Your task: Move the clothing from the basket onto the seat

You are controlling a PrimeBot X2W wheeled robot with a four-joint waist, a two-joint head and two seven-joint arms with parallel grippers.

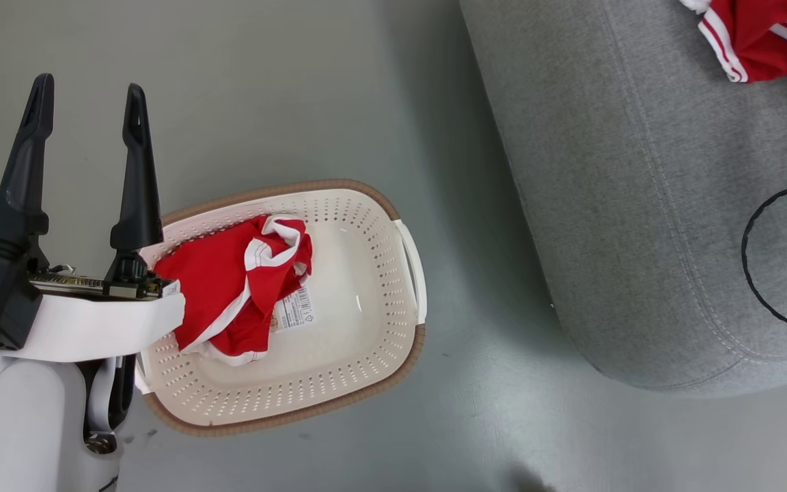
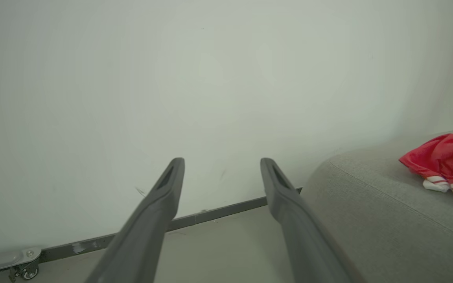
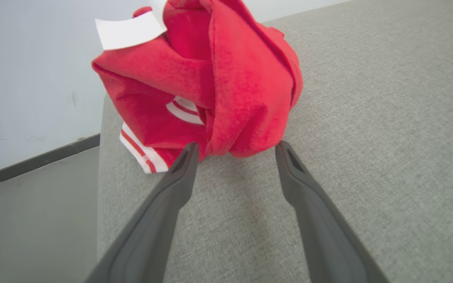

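Grey-green floor (image 1: 298, 89) in the head view, with a pale wall (image 2: 210, 78) and a dark skirting strip (image 2: 218, 210) in the left wrist view.

Basket (image 1: 381, 287): cream, perforated, brown-rimmed, standing on the floor, well apart from the seat (image 1: 639, 205). It holds one crumpled red garment (image 1: 223, 287) with white trim, lying in the half of the basket nearer the left arm. The garment's edge overlaps a barcode sticker (image 1: 296, 307) on the basket's inner bottom. The basket's far-left corner is partly hidden behind the left gripper.

Seat: a large light-grey woven cushion with stitched seams, also seen in the left wrist view (image 2: 368, 224) and the right wrist view (image 3: 368, 118). On it, near one rounded edge, lies the red top (image 1: 762, 34), bunched up, with a white-striped cuff against the fabric. The same top appears at the right of the left wrist view (image 2: 446, 157). In the right wrist view (image 3: 230, 86) a white tag (image 3: 128, 31) shows at its upper end. A black cable (image 1: 749, 260) loops above the seat.

Left jaws: spread wide and holding nothing, the fingers (image 1: 137, 150) raised above the floor beside the basket.

Right jaws: spread wide over the seat with nothing between them. The fingers (image 3: 301, 184) stop just short of the top, and the left-hand tip in that view meets its lower edge.
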